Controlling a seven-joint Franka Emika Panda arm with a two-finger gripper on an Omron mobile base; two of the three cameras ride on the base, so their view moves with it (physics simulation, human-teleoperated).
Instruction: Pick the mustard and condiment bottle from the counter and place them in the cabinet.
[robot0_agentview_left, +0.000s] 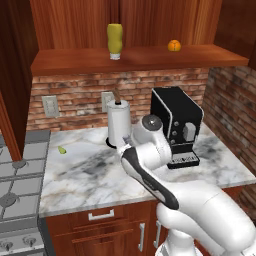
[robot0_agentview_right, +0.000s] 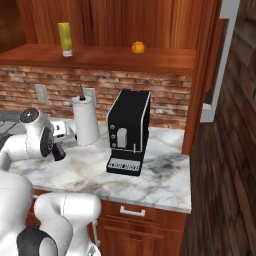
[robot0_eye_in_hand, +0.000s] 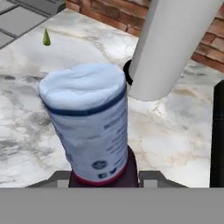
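The yellow mustard (robot0_agentview_left: 115, 41) (robot0_agentview_right: 65, 39) stands cap down on the plank shelf of the cabinet (robot0_agentview_left: 145, 57) (robot0_agentview_right: 110, 56). My gripper (robot0_eye_in_hand: 107, 179) (robot0_agentview_right: 61, 142) is shut on the condiment bottle (robot0_eye_in_hand: 87, 127) (robot0_agentview_right: 59, 151), low above the marble counter (robot0_agentview_left: 90, 175) (robot0_agentview_right: 165, 175) and just left of the paper towel roll. In the hand view the bottle's pale bluish-white cap and label loom close, with its dark brown body between my fingertips (robot0_eye_in_hand: 61, 178). In the left base view my own arm hides the gripper.
A white paper towel roll (robot0_agentview_left: 118, 125) (robot0_agentview_right: 86, 120) (robot0_eye_in_hand: 175, 43) stands close behind the bottle. A black coffee machine (robot0_agentview_left: 177, 125) (robot0_agentview_right: 129, 132) sits to its right. An orange fruit (robot0_agentview_left: 174, 45) (robot0_agentview_right: 138, 47) lies on the shelf. The stove (robot0_agentview_left: 15, 190) borders the counter's left, near a small green item (robot0_agentview_left: 62, 149) (robot0_eye_in_hand: 46, 37).
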